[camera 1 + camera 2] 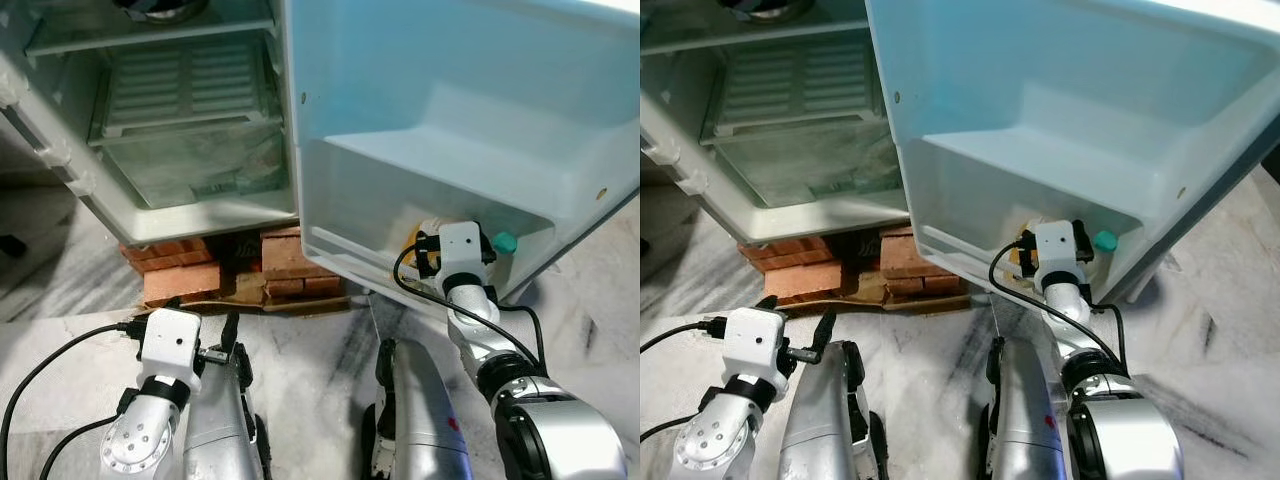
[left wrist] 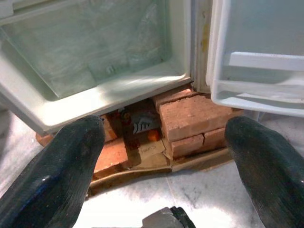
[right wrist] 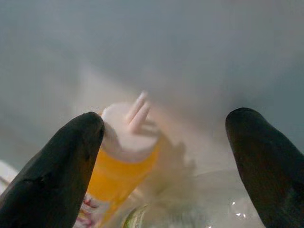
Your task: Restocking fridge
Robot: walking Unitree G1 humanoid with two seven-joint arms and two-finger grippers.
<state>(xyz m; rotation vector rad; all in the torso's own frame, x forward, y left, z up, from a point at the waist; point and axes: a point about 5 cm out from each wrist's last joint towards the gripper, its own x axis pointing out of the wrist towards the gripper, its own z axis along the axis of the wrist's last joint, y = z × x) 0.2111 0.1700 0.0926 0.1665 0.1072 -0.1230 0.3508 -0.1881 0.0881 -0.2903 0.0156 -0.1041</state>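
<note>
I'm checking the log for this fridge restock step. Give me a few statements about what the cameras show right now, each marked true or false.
1. The right gripper is inside the lower door bin. True.
2. Its fingers are shut on the yellow bottle. False: they are spread open, the bottle near one finger.
3. The fridge stands on bricks. True.
4. The left gripper holds a carton. False: it is open and empty, low in front of the fridge.
5. The fridge door is closed. False: it is open.

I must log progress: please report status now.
Right tool open, inside white fridge door shelf, over yellow bottle with white cap. Left tool open, low before red bricks. Nothing blocking.
</note>
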